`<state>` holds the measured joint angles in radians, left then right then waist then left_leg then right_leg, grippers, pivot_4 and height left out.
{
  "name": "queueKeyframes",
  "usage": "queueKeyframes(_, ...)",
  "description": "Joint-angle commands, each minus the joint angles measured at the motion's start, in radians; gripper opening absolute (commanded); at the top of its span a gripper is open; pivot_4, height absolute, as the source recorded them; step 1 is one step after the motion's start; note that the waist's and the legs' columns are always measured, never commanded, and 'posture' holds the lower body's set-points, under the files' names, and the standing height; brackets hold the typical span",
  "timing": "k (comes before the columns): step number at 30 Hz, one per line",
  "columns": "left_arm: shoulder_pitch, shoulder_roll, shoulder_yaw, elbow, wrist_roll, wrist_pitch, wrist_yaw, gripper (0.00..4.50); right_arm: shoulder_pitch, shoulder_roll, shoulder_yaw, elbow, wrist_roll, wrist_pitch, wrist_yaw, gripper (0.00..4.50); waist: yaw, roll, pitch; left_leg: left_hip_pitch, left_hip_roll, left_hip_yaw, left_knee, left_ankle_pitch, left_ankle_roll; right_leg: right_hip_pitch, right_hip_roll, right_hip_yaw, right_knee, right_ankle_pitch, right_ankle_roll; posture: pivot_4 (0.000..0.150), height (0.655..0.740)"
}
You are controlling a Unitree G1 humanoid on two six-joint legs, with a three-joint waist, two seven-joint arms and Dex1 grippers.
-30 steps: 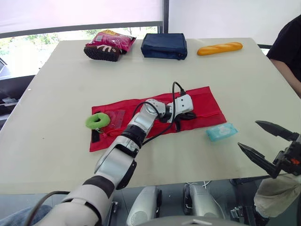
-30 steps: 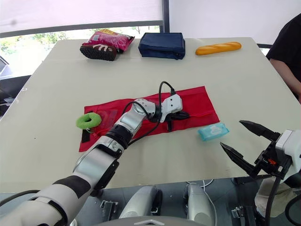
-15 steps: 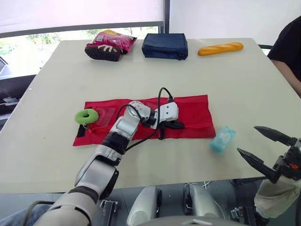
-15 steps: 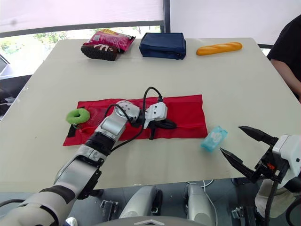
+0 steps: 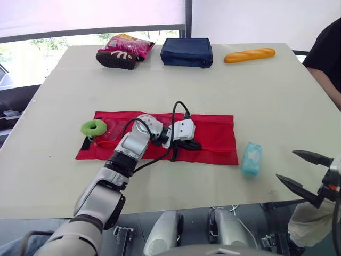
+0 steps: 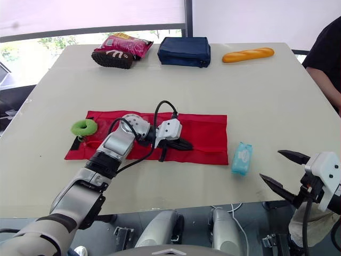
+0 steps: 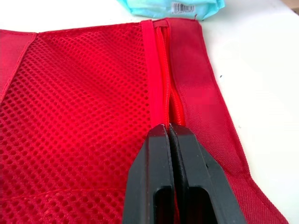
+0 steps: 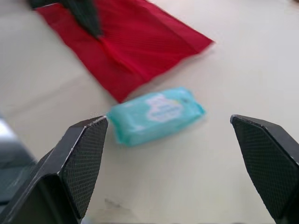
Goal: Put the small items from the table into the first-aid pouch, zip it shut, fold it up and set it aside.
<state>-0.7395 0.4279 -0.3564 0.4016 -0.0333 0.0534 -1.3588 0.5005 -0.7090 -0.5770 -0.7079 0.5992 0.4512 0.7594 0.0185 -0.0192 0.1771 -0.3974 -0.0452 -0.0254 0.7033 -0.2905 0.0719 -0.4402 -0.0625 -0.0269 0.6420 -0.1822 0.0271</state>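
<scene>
Here, the outstretched left gripper point(image 7: 168, 129) pinches the pouch point(image 7: 70, 93) at its zipper point(image 7: 165, 70).

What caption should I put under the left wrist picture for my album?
Fingers of the left gripper shut on the red pouch zipper, teal wipes pack beyond.

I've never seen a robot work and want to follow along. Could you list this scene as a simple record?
pouch: red, spread flat on the table
left gripper: shut on the pouch's zipper
right gripper: open, empty, above the table's front right
wipes pack: on the table beside the pouch's right end, outside it
green ring: at the pouch's left end
far edge: snack bag, navy bag, bread loaf
</scene>
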Motion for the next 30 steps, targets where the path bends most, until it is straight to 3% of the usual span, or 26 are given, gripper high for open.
queueKeyframes(1,-0.003,-0.003,0.032,-0.051,-0.03,0.007,0.02,0.07,-0.023,0.079,0.093,-0.147,-0.005,0.133,-0.228,4.5,0.0,0.001,0.0,0.0,0.0,0.0,0.0,0.001,-0.002,0.0,0.0,0.0,0.0,0.0,0.0,0.15,0.7397)
queueKeyframes(7,0.0,-0.02,0.03,-0.075,-0.044,0.038,0.044,0.07,-0.098,0.264,0.338,-0.26,-0.096,0.344,-0.578,4.5,0.001,0.001,-0.001,-0.001,-0.001,0.0,0.0,0.002,-0.004,0.0,-0.001,0.0,0.0,0.0,0.0,0.15,0.7397)
queueKeyframes(13,0.008,-0.021,0.027,-0.093,-0.049,0.052,0.051,0.07,-0.161,0.367,0.516,-0.253,-0.231,0.451,-0.777,4.5,-0.001,0.001,-0.001,-0.001,-0.002,0.0,0.0,0.002,-0.004,-0.001,-0.001,0.0,0.0,0.0,0.0,0.15,0.7397)
queueKeyframes(23,0.0,-0.03,0.021,-0.082,-0.044,0.049,0.059,0.07,-0.198,0.44,0.617,-0.237,-0.344,0.512,-0.86,4.5,-0.002,0.002,-0.001,-0.001,-0.002,0.0,0.0,0.003,-0.004,-0.001,0.005,0.0,0.0,0.0,0.0,0.15,0.7397)
queueKeyframes(27,-0.007,-0.039,0.02,-0.062,-0.04,0.041,0.063,0.0,-0.184,0.461,0.616,-0.25,-0.358,0.534,-0.871,3.25,-0.002,0.002,-0.001,-0.001,-0.002,-0.001,0.0,0.003,-0.004,-0.001,0.005,0.0,0.0,0.0,0.0,0.15,0.7397)
queueKeyframes(28,-0.007,-0.04,0.019,-0.062,-0.04,0.04,0.063,0.0,-0.178,0.461,0.611,-0.254,-0.361,0.536,-0.869,2.63,-0.001,0.002,-0.001,-0.001,-0.002,-0.001,0.0,0.003,-0.004,0.0,0.005,0.0,0.0,0.0,0.0,0.15,0.7397)
queueKeyframes(30,-0.007,-0.041,0.02,-0.062,-0.041,0.04,0.062,0.0,-0.167,0.458,0.593,-0.267,-0.367,0.543,-0.864,1.87,-0.001,0.002,-0.001,-0.001,-0.002,-0.001,0.0,0.003,-0.004,0.0,0.005,0.0,0.0,0.0,0.0,0.15,0.7397)
